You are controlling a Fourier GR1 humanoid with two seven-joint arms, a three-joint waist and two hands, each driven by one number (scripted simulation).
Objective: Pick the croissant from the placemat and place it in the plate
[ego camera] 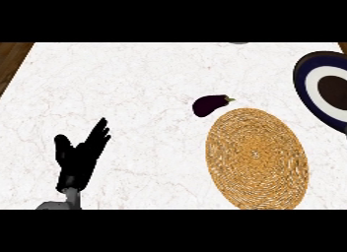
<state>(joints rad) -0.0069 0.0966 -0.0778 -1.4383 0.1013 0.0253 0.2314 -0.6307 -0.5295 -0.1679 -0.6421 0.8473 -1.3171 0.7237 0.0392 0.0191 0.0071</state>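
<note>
A dark purple eggplant lies on the white marbled surface, right of centre, its stem end pointing right. Brown wooden flooring shows beyond the surface's far left and far right corners.

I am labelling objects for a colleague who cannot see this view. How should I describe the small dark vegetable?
Find the round woven placemat on the white marble counter. Just beyond its upper left edge lies the eggplant: small, glossy dark purple, with a pale stem end pointing right. Unlike the flat mat, it is plump and rounded.
</note>
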